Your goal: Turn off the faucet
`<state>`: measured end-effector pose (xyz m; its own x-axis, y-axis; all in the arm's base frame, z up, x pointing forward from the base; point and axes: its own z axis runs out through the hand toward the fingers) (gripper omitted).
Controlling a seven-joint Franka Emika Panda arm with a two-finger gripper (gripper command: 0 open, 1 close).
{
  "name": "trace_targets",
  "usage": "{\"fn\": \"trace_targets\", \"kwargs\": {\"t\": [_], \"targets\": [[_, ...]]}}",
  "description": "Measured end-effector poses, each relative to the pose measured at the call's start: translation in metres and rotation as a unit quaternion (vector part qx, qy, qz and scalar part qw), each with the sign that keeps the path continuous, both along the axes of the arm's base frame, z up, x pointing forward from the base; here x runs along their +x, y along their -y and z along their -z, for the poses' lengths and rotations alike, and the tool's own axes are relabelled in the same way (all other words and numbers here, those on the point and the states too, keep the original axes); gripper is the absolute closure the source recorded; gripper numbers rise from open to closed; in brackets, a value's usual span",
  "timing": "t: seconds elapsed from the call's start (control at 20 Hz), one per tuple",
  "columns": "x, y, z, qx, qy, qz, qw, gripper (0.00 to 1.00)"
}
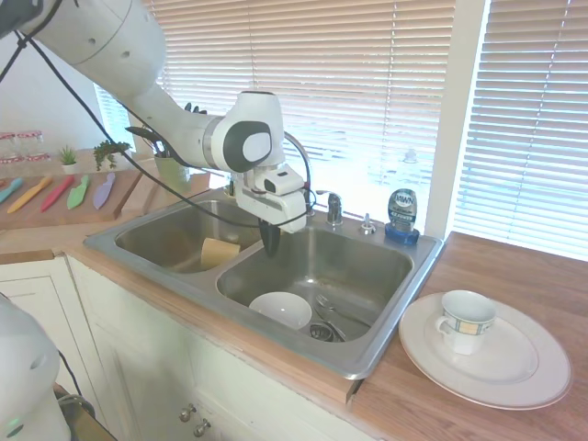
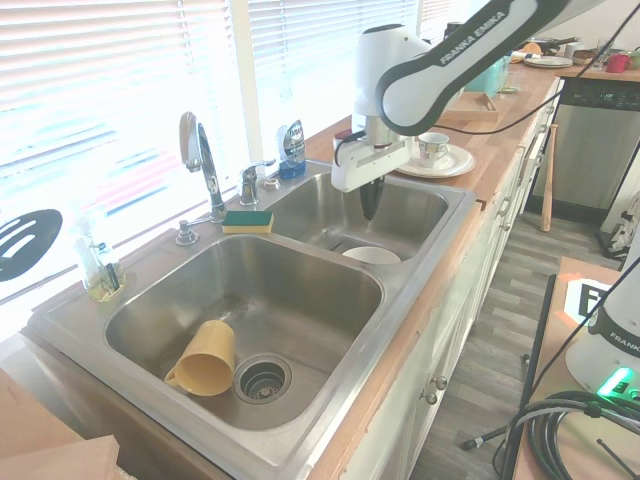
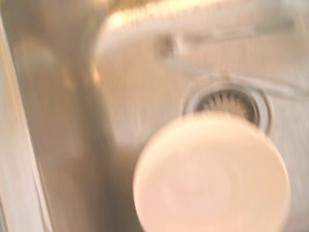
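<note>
The faucet (image 2: 203, 160) rises at the back of the sink (image 2: 330, 440), behind the divider, its chrome spout arching toward the basins. Its small lever handle (image 2: 250, 182) stands just right of the spout base; in the first exterior view the handle (image 1: 334, 209) shows beside the arm, with most of the spout hidden behind the wrist. My gripper (image 1: 269, 243) points straight down over the basin with the bowl, near the divider, in front of and below the handle and clear of it. From the second exterior view the gripper (image 2: 368, 203) looks shut and holds nothing. No water stream is visible.
A white bowl (image 1: 281, 309), a fork and another utensil lie in the basin under the gripper; it is blurred in the wrist view (image 3: 212, 176). A yellow cup (image 2: 205, 357) lies in the other basin. A sponge (image 2: 248, 220), blue soap bottle (image 1: 401, 213), sprayer cap (image 1: 367, 223) line the back rim. A plate (image 1: 514, 377) with a mug sits on the counter.
</note>
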<state>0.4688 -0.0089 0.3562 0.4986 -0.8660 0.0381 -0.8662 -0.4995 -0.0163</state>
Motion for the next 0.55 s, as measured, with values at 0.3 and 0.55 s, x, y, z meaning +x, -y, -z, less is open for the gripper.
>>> {"fn": "trace_targets", "kwargs": {"t": [0.3, 0.55], "targets": [[-0.049, -0.003, -0.018, -0.002, -0.01, -0.017, 0.9998, 0.0], [-0.062, -0.004, -0.011, 0.0, -0.017, -0.02, 0.9997, 0.0]]}}
